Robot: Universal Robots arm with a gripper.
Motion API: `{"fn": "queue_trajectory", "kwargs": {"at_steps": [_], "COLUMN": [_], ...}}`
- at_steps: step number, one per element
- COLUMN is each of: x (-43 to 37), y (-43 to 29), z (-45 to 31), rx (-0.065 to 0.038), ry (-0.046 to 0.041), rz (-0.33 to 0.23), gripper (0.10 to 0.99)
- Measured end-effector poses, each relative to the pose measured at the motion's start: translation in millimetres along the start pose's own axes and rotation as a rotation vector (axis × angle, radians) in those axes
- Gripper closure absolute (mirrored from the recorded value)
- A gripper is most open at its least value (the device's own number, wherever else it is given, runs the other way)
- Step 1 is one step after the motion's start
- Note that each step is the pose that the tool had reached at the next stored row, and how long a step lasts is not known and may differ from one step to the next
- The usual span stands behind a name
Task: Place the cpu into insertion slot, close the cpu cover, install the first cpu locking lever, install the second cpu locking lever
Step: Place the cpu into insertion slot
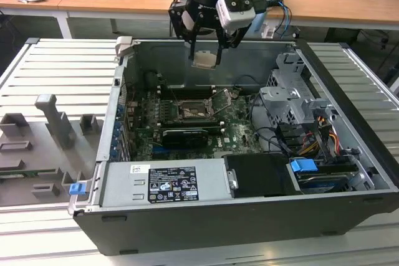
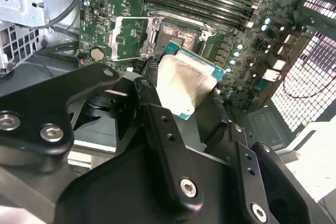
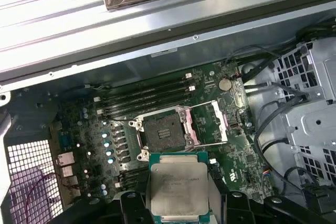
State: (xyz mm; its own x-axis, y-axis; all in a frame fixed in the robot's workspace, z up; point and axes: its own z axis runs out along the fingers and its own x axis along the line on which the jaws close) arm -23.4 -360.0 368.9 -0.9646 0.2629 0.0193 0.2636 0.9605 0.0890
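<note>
No wording can be made out anywhere. A black label (image 1: 171, 184) crowded with small white print and marks is stuck on the grey power supply box (image 1: 213, 182), and a small white sticker (image 1: 137, 169) is set just beside it. Faint engraved lines are seen on the cpu (image 3: 178, 187) in the first wrist view, too fine to be read.

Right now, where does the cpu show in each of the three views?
Exterior view: the cpu hangs in the gripper above the open case, higher than the socket.
Second wrist view: cpu in the gripper, overlapping the socket's near edge.
First wrist view: cpu just short of the socket.
Shared landmark: the bare socket, its cover swung open beside it.
</note>
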Motion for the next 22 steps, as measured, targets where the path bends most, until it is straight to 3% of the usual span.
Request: {"fn": "queue_trajectory", "kwargs": {"at_steps": [13,22], "x": [0.3,0.2], "y": [-0.2,-0.5], "z": [1.0,4.4], "rx": [-0.003,-0.003], "ry": [-0.0155,-0.0163], "rz": [0.174,0.198], "gripper": [0.557,0.557]}}
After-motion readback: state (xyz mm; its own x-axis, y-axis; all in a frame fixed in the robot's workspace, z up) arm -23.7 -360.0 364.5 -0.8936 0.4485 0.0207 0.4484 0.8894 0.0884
